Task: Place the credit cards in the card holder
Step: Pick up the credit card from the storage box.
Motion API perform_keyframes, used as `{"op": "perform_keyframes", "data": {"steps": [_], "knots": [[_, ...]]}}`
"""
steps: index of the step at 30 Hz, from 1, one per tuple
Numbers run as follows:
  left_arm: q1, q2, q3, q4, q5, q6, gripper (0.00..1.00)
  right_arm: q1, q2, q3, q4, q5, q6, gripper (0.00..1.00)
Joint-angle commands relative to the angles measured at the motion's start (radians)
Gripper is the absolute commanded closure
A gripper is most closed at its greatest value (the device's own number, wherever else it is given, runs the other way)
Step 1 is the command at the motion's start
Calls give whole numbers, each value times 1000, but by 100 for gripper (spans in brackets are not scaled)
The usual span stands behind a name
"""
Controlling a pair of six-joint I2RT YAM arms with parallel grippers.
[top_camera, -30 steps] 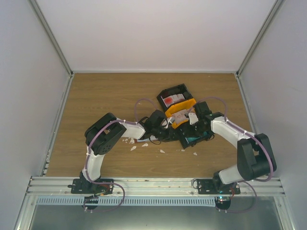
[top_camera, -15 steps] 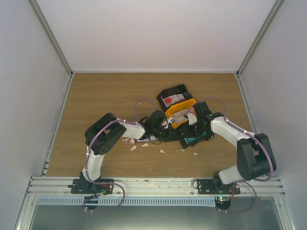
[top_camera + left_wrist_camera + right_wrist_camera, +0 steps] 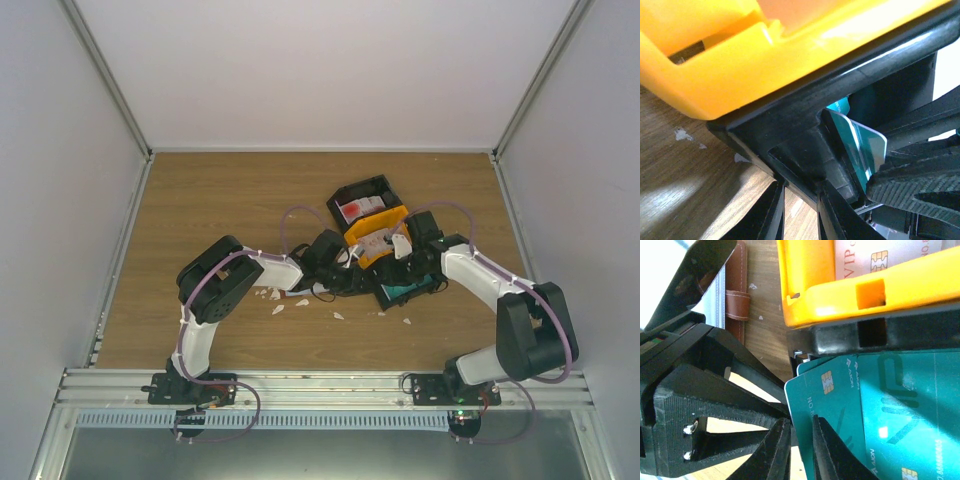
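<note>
Right gripper (image 3: 801, 440) pinches one edge of a teal card (image 3: 840, 405), which tilts up out of the black bin (image 3: 790, 135). Left gripper (image 3: 800, 210) appears clamped on the bin's rim. Card judged light, stiff and slick: grip firmly at the edge. Card holder (image 3: 737, 300) lies near the bin, not touching it.

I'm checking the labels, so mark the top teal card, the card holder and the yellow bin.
top teal card (image 3: 832, 410): right wrist view, on its face below the chip.
card holder (image 3: 738, 304): right wrist view, on the brown leather tab.
yellow bin (image 3: 840, 302): right wrist view, on its side wall.
</note>
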Motion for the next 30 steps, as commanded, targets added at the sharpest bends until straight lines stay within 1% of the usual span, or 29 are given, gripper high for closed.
{"op": "perform_keyframes", "data": {"steps": [1,13,24,30], "knots": [[-11,15,24,39,11,18,78,4,0,-2,21,-7,3,87],[-11,20,26,39,13,14,78,4,-25,-4,15,6,5,100],[-11,12,24,38,7,14,77,2,-118,54,-74,114,15,99],[-11,-42,10,13,-31,25,72,4,-204,103,-141,193,45,99]]}}
